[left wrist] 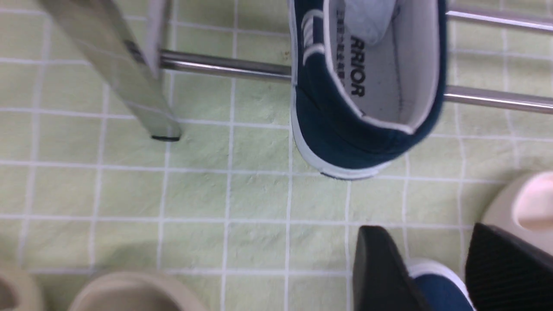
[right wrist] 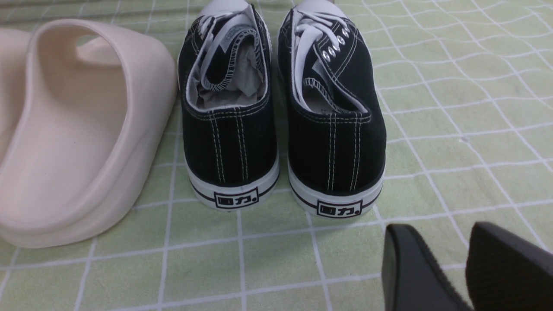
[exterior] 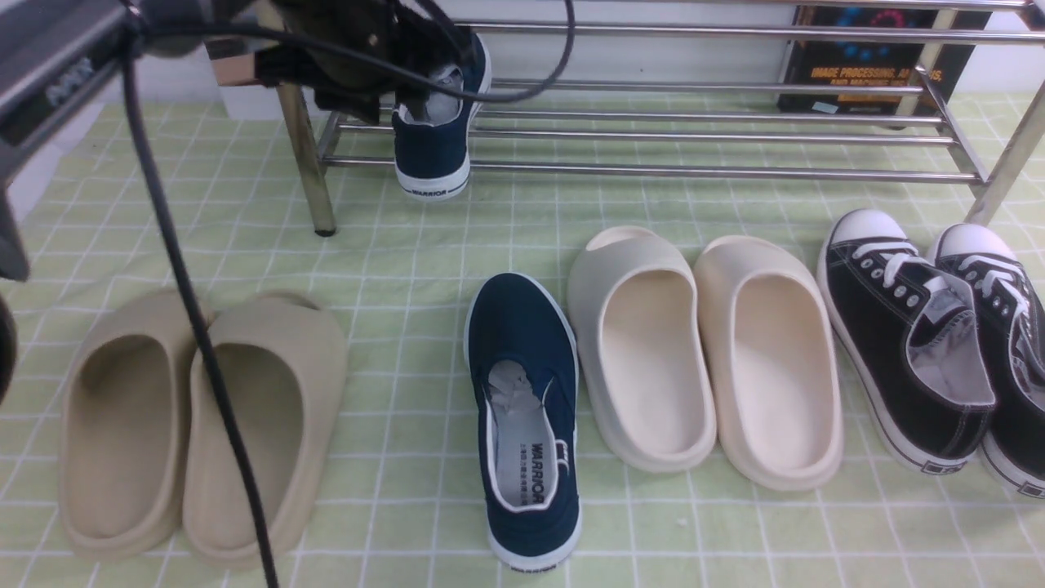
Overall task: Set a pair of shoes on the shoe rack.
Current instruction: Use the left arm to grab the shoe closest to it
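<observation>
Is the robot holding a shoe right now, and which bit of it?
Nothing is held. The left end effector and right end effector are both open and empty; one navy shoe rests on the shoe rack.

A pale green cloth [exterior: 392,245] ruled with a white grid covers the bench as far as can be seen, mostly flat, with slight ripples showing in the right wrist view. Behind it rises a plain white wall [exterior: 653,59], and at the far right a black box [exterior: 857,57] with orange print stands against it. The light is even and soft, with only faint shadows.
</observation>
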You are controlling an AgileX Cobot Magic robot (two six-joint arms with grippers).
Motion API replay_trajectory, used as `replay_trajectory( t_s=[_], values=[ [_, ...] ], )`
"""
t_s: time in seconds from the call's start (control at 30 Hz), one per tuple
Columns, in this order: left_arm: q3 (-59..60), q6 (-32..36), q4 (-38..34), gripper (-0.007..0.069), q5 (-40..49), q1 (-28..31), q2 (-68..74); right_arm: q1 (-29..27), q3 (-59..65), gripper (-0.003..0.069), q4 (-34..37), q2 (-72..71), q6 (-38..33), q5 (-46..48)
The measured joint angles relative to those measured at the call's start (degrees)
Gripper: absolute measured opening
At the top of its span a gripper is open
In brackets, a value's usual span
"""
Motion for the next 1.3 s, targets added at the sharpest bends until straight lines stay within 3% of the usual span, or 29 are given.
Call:
replay_trajectory(
  t_s=[0.17, 0.43, 0.77, 0.9, 1.03, 1.3],
  values=[
    [-2.16, 5.96, -2.66, 0.0344, 11.15, 0.0, -7.61, 0.0, 0.0, 0.0239, 0.0, 0.0, 0.0, 0.0],
    [2.32, 9.17, -9.62, 0.0344, 13.19, -0.47, -15.33, 0.0, 0.0, 0.0239, 0.0, 0.0, 0.0, 0.0],
    [33.78, 6.02, -6.55, 0.0312, 12.69, -13.71, -26.41, 0.0, 0.0, 0.0239, 0.0, 0.0, 0.0, 0.0],
    [45.41, 0.47, -8.58, 0.0308, 4.58, -15.26, -26.76, 0.0, 0.0, 0.0239, 0.0, 0.0, 0.0, 0.0],
    [51.53, -0.8, -12.87, 0.0308, -4.87, -15.31, -24.2, 0.0, 0.0, 0.0239, 0.0, 0.0, 0.0, 0.0],
    [52.18, -0.98, -16.35, 0.0308, -16.34, -15.31, -16.52, 0.0, 0.0, 0.0239, 0.0, 0.0, 0.0, 0.0]
  ],
)
